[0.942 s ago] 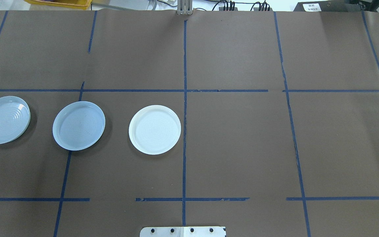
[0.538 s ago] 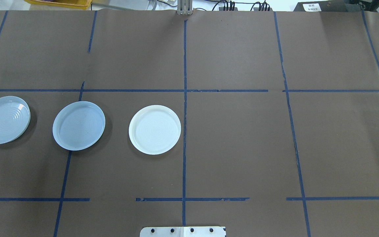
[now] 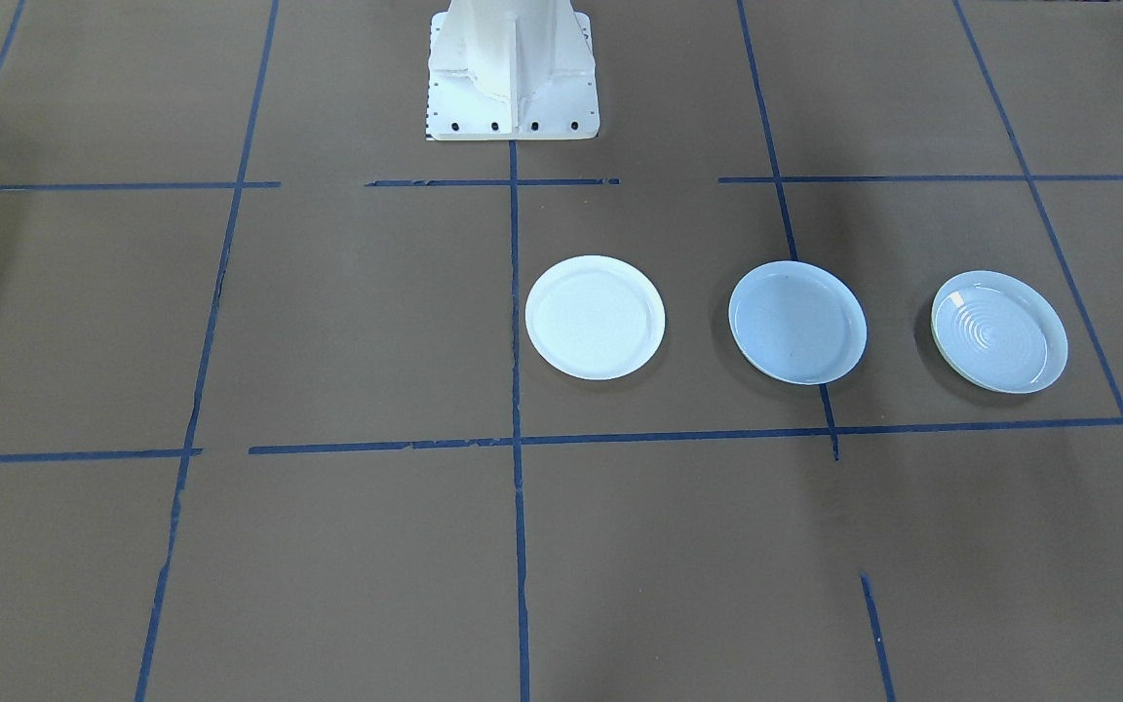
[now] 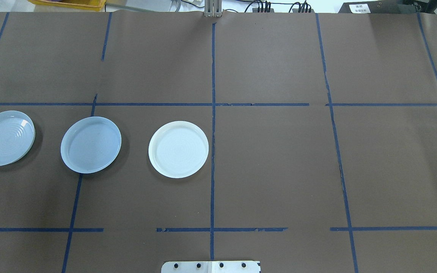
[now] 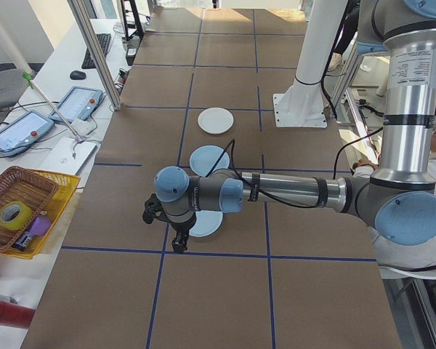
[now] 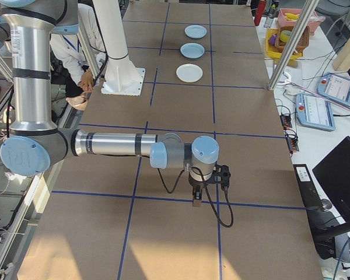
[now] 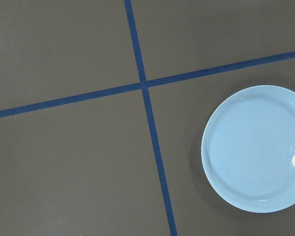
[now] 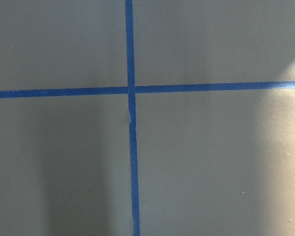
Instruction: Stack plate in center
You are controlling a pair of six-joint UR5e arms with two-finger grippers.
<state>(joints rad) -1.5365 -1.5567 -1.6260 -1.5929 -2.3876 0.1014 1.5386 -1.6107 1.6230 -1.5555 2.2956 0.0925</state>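
Three round plates lie in a row on the robot's left half of the brown table. The middle one, the center plate, is pale bluish and smooth inside. A whiter matte plate lies nearest the table's midline. A ringed plate with a pale bluish edge lies farthest left and also shows in the left wrist view. My left gripper hangs beside that ringed plate. My right gripper hovers above a tape crossing far from the plates. I cannot tell whether either gripper is open or shut, and nothing shows in either.
Blue tape lines divide the brown table cover into a grid. The robot's white pedestal stands at the table's near edge. A person sits beside it. A yellow basket and tablets sit on a side table.
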